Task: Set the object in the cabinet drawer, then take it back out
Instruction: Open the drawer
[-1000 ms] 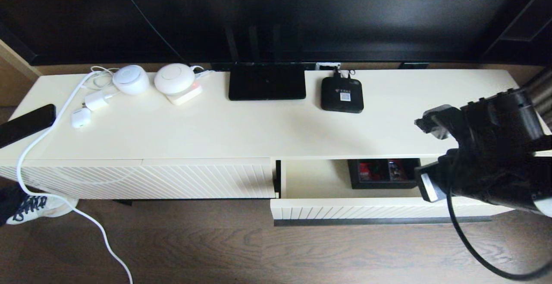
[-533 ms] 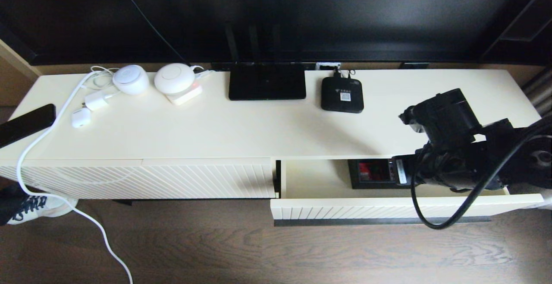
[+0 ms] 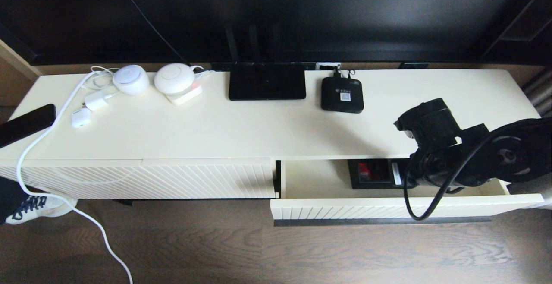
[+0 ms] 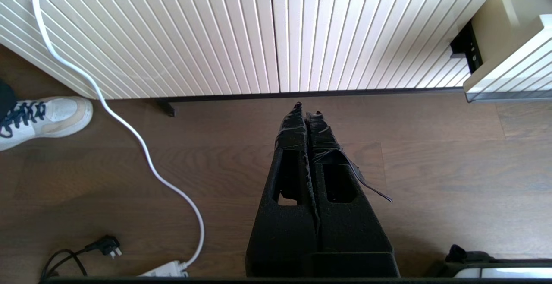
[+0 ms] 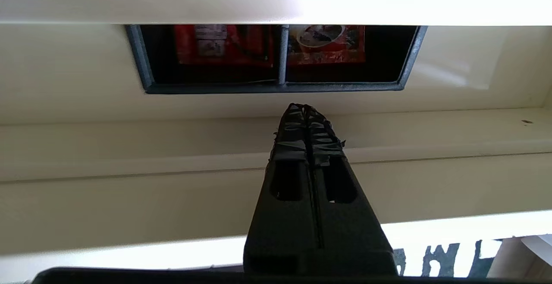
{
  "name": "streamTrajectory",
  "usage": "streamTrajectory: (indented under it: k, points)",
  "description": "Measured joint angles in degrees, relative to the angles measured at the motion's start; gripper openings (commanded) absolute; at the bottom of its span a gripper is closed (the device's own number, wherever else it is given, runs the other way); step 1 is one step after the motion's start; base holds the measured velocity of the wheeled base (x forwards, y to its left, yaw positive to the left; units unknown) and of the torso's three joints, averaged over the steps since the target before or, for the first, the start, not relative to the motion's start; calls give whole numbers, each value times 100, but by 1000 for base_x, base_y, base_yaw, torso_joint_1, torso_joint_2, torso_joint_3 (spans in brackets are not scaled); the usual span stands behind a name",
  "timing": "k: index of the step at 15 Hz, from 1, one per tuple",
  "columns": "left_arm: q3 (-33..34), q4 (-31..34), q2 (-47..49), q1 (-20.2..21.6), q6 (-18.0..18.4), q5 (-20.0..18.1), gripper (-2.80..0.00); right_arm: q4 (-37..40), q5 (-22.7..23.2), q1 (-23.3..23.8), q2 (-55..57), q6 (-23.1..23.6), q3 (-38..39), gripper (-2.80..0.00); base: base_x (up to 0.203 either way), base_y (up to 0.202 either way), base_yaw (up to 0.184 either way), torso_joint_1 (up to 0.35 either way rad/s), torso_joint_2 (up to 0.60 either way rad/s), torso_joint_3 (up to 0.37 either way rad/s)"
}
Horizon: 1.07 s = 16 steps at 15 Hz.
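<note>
Cream cabinet (image 3: 258,133), one open drawer (image 3: 319,180), one organizer box (image 5: 276,86), two grippers, left gripper (image 4: 307,110), right gripper (image 5: 307,112), jaws closed empty.

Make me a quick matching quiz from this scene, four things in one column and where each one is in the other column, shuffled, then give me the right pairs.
Things:
1. organizer box
2. right gripper
3. left gripper
4. set-top box

Places:
A. on the cabinet top, beside the flat black router
B. high over the wooden floor, in front of the closed ribbed front
C. inside the open cabinet drawer, at the back
D. over the open drawer, fingers together, pointing at the box

Pairs: 1-C, 2-D, 3-B, 4-A
</note>
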<state>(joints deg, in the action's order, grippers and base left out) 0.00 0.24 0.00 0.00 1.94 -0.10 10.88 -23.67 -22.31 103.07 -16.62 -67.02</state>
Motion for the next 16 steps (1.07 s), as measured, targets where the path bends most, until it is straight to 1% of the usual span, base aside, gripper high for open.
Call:
streamTrajectory:
  k: [6,8,11,13,16]
  points:
    - [0,0,0,0,-4,0,-280,20,0,87,148,-3,30,-280,0,0,0,0,0,0]
    - [0,-3,0,0,-4,0,-280,117,4,84,148,-103,92,-280,0,0,0,0,0,0]
    - [0,0,0,0,-2,-1,-280,565,39,57,121,-403,107,-280,0,0,0,0,0,0]
    - [0,-2,0,0,-4,0,-280,800,55,13,85,-504,104,-280,0,0,0,0,0,0]
    - [0,0,0,0,-4,0,-280,938,61,-87,29,-680,207,-280,0,0,0,0,0,0]
